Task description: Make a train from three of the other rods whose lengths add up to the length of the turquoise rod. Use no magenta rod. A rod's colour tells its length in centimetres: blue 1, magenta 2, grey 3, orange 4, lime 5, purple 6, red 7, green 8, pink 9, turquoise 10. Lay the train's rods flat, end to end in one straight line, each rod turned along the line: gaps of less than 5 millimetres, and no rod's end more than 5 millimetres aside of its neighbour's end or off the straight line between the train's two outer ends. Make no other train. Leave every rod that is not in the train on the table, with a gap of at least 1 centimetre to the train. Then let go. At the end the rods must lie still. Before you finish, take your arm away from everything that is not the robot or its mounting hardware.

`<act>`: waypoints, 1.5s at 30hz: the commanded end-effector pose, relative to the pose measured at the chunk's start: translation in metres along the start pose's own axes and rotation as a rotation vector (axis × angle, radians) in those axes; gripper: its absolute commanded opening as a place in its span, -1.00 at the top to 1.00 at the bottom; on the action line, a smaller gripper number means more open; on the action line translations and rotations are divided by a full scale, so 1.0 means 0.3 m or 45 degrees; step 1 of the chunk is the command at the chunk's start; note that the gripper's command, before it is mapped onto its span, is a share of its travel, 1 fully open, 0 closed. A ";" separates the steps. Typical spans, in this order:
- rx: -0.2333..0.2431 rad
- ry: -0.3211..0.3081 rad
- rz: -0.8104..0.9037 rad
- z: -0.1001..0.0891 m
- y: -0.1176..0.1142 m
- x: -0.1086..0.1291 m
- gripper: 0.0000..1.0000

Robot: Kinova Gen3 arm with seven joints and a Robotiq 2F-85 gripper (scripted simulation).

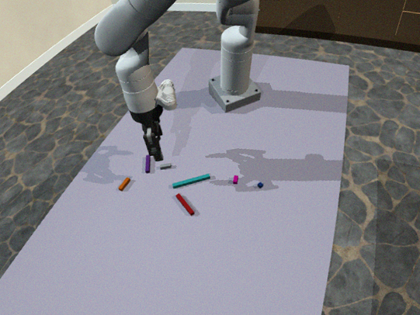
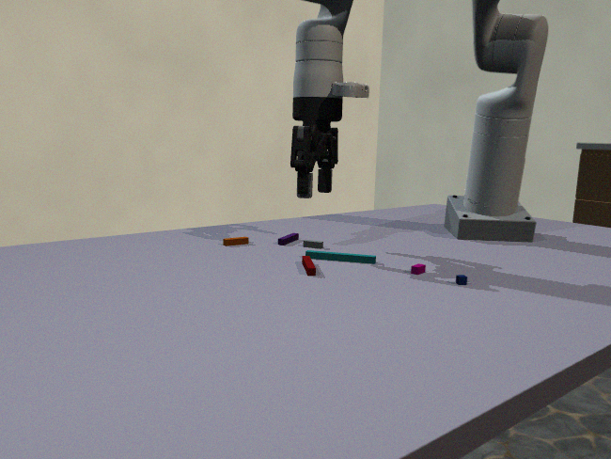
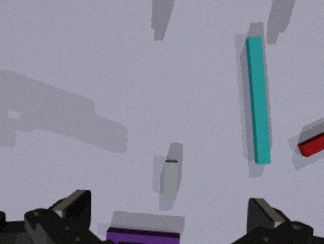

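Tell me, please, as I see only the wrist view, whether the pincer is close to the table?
Observer: No, the open pincer hangs well above the table, empty.
Operator: Are there rods outside my picture?
Observer: Yes, an orange rod lies alone beyond the purple rod, on the side away from the turquoise rod.
Operator: Where is the blue one?
Observer: The blue rod lies past the magenta rod, beyond the turquoise rod's far end.
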State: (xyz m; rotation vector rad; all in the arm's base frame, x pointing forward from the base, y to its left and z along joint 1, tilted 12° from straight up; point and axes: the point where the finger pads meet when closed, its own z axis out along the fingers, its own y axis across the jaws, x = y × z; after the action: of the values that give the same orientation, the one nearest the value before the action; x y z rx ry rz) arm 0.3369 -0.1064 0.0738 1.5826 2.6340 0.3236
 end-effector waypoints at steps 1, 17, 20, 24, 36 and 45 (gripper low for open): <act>-0.001 -0.001 0.002 -0.001 0.000 -0.002 -1.00; -0.001 -0.001 0.002 -0.001 0.000 -0.002 0.52; -0.001 -0.001 0.002 -0.001 0.000 -0.002 0.52; -0.001 -0.001 0.002 -0.001 0.000 -0.002 0.52; -0.001 -0.001 0.002 -0.001 0.000 -0.002 0.52; -0.001 -0.001 0.002 0.001 0.000 -0.002 0.52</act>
State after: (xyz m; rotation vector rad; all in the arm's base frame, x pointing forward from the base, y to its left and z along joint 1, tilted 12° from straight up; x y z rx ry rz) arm 0.3370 -0.1066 0.0734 1.5844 2.6326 0.3238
